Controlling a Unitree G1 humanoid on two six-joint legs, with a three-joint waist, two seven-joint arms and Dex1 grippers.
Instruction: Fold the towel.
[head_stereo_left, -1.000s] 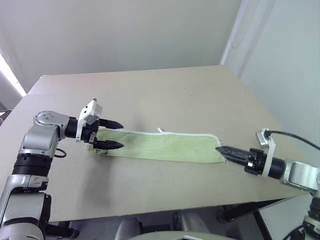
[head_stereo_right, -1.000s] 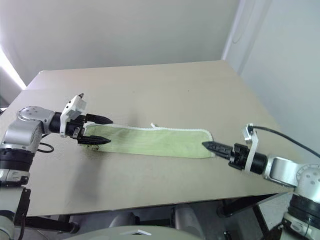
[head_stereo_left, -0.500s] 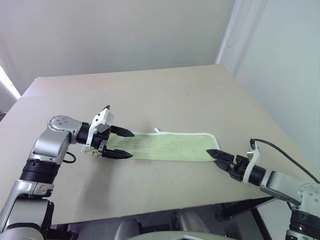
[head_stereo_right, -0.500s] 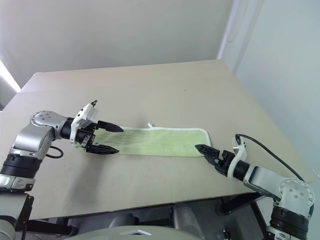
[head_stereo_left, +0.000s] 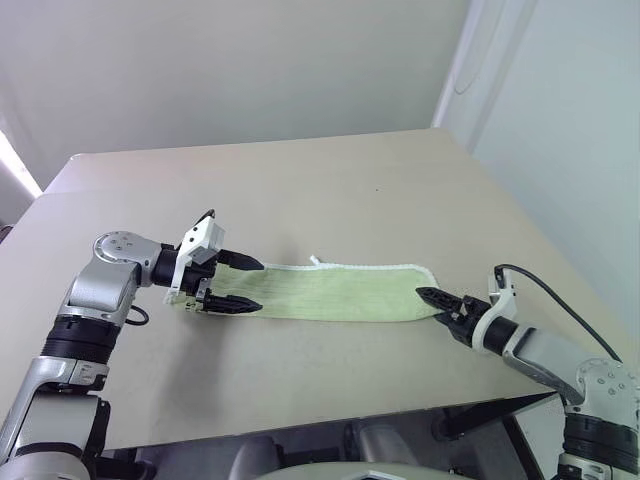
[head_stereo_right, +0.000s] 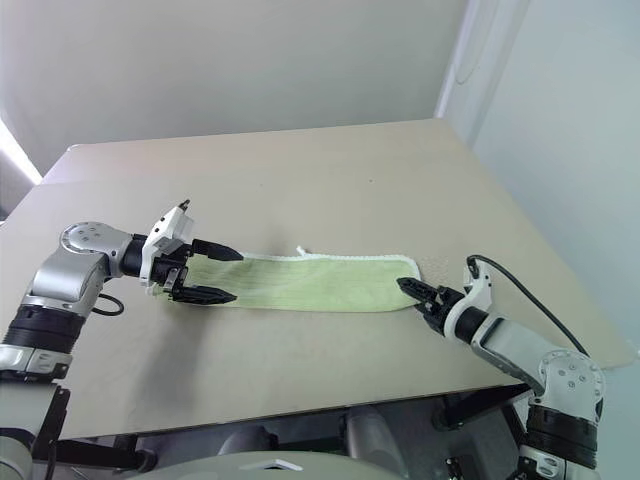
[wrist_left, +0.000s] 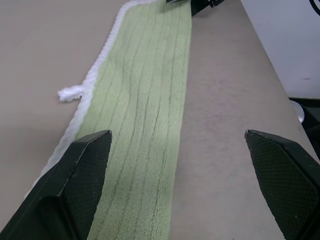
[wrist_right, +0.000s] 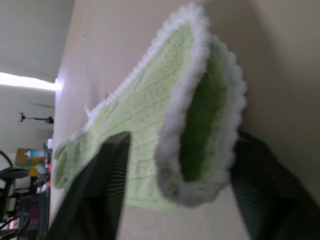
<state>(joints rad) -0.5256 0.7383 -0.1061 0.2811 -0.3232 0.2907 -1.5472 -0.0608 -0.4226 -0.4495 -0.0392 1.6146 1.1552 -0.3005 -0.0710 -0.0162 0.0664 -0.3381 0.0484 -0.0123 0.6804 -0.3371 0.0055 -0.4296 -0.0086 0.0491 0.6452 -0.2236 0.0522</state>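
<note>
Both arms reach level toward the towel (head_stereo_left: 340, 293) ends.

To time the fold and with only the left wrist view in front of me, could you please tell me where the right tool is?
Observer: The right tool is at the towel's right end, low over the table.
Operator: Thank you. Has it closed on the towel yet?
Observer: No. Its fingers stand apart, with the towel's end between them.
Operator: Is that end a single layer?
Observer: No. The right wrist view shows two layers there, gaping slightly.
</note>
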